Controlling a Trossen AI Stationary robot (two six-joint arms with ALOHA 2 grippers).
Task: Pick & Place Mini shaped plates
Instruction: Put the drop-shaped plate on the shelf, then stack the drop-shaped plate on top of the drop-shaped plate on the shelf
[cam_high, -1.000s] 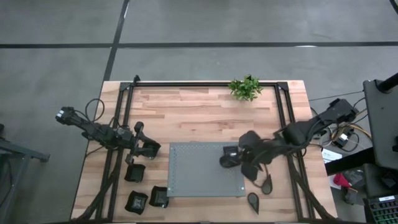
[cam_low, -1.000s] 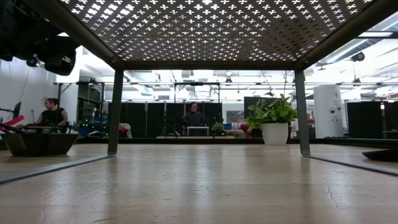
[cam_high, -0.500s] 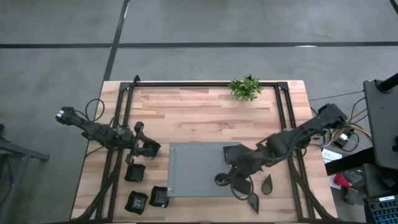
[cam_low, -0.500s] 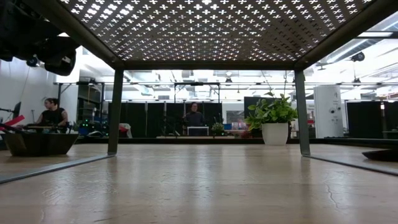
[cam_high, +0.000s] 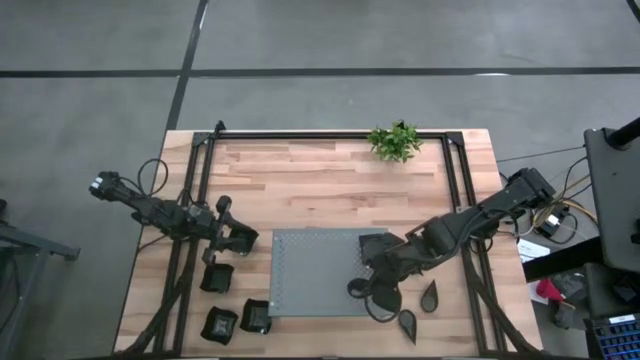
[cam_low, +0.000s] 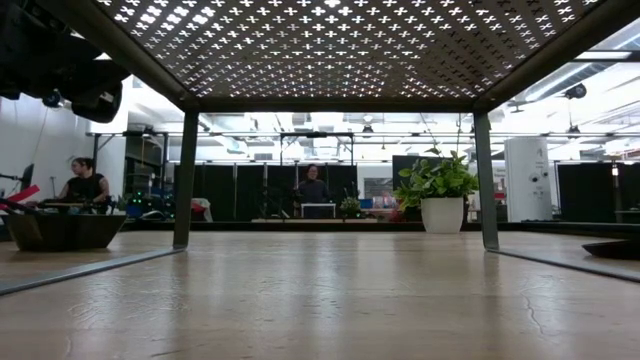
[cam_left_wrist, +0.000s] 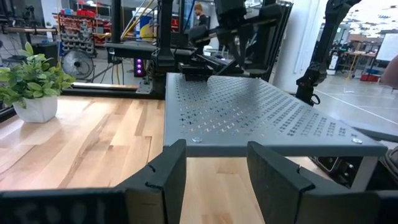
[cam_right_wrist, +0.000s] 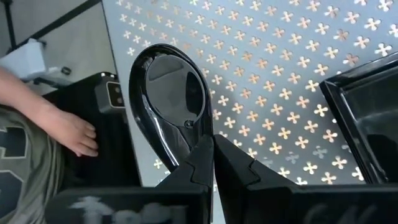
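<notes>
We record a wooden worktop (cam_high: 320, 180) carrying a grey perforated mat (cam_high: 315, 270) raised on legs near its front edge. A potted plant (cam_high: 394, 141) sits at the back edge, right of centre.

The left arm waits at the mat's left edge; the left gripper (cam_left_wrist: 214, 180) has its fingers partly open with nothing between them.

The right gripper (cam_right_wrist: 211, 155) hangs over the mat's front right corner, fingers pinched tight on the rim of a teardrop plate (cam_right_wrist: 171, 93), which is held above the mat.

A square plate (cam_high: 372, 245) lies on the mat near its right edge. Two more teardrop plates (cam_high: 418, 308) lie on the worktop off the mat's front right corner. Three small square plates (cam_high: 232, 305) sit on the worktop off the mat's front left corner.

A person's hand (cam_right_wrist: 74, 134) shows beyond the table.
</notes>
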